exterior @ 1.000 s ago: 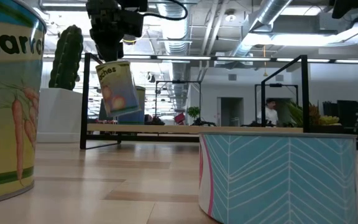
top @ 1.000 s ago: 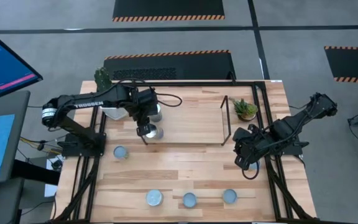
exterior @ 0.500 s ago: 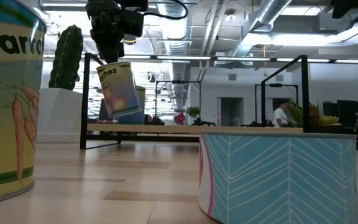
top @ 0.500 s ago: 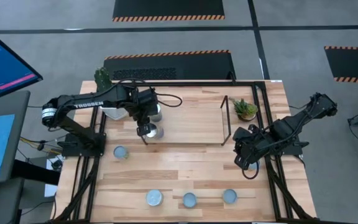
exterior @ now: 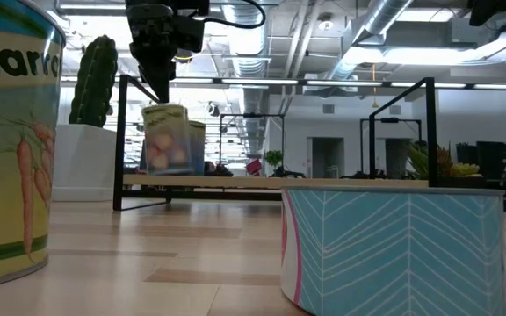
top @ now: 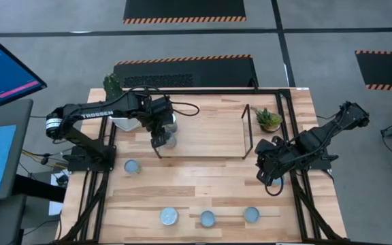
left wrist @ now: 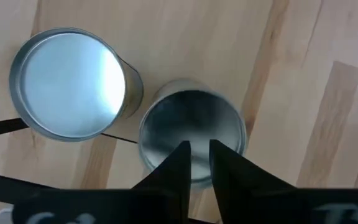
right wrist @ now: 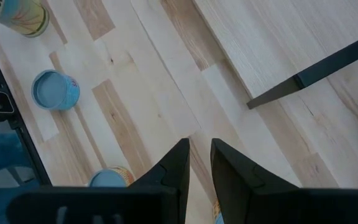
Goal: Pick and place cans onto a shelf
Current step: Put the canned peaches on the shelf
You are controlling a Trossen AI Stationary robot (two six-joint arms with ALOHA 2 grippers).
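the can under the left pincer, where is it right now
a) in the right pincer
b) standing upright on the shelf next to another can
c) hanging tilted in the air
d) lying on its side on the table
b, the can stands upright on the shelf beside another can, with the left pincer just above its top and no longer gripping it.

Legible text: "TROSSEN" in white on the left arm (top: 97, 113); "Carro", cut off, above drawn carrots on the near can (exterior: 7, 140). Nothing else readable.
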